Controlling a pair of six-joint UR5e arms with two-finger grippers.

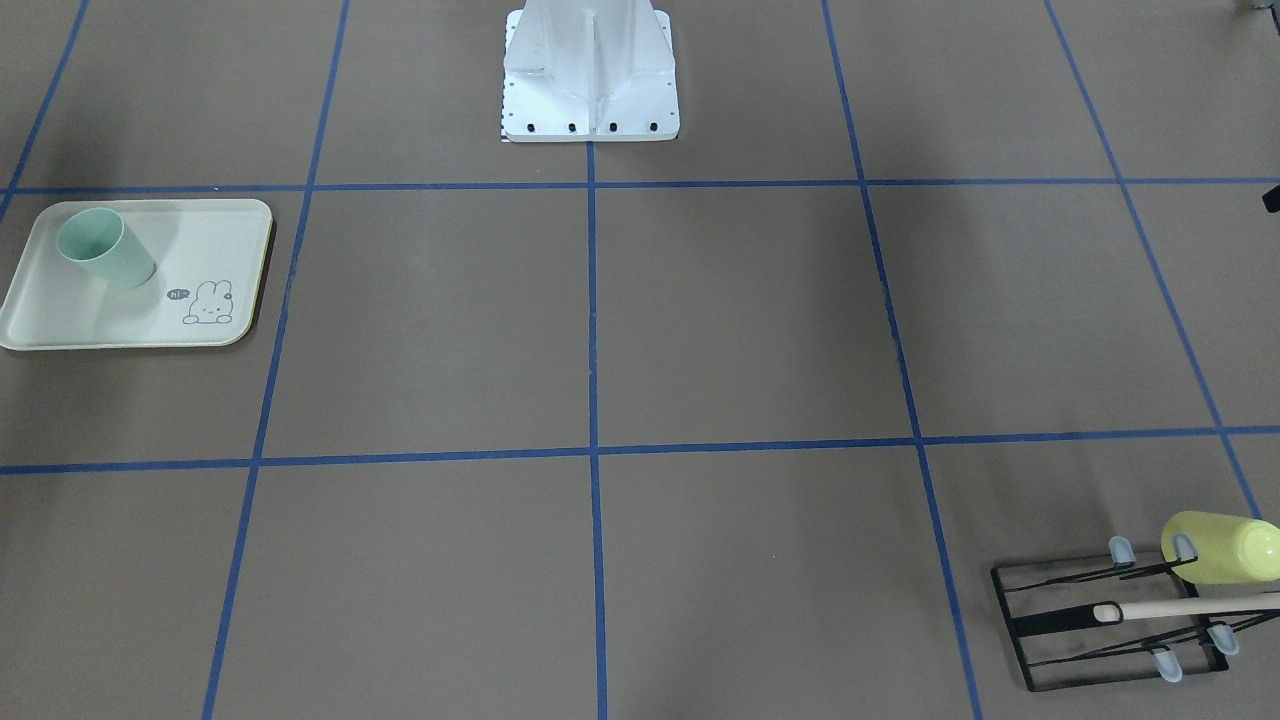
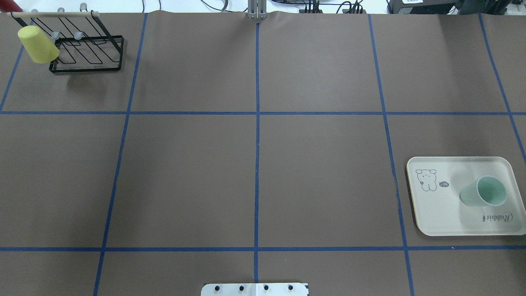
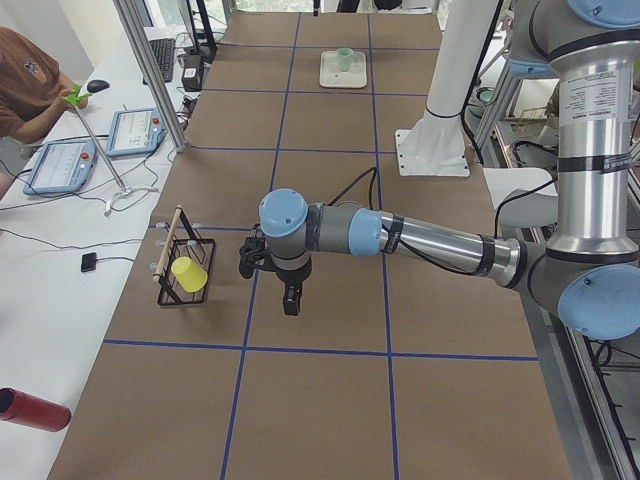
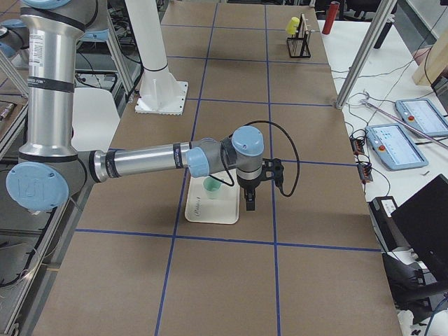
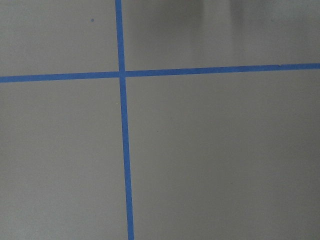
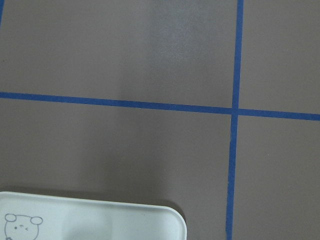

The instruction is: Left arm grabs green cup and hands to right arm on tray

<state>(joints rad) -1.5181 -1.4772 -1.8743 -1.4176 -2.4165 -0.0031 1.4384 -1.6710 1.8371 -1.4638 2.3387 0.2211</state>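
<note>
While the front camera looks down, the green cup (image 1: 103,247) stands mouth-up on the tray (image 1: 215,225), by the table's edge on the robot's right. Delivered, I'd judge. Overhead: the yellow cup (image 2: 38,44) hangs on the black wire rack (image 2: 82,53) in the far-left corner, out of play. Left-end view: the left gripper (image 3: 290,300) hangs near that rack, and I can't tell how its jaws stand. Right-end view: the right gripper (image 4: 250,201) hovers just beside the tray, wide or closed I can't tell. The right wrist camera catches only a tray corner.

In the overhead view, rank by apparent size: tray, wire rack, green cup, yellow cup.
1. tray
2. black wire rack
3. green cup and yellow cup: they look alike in size, so no ranking between them.
</note>
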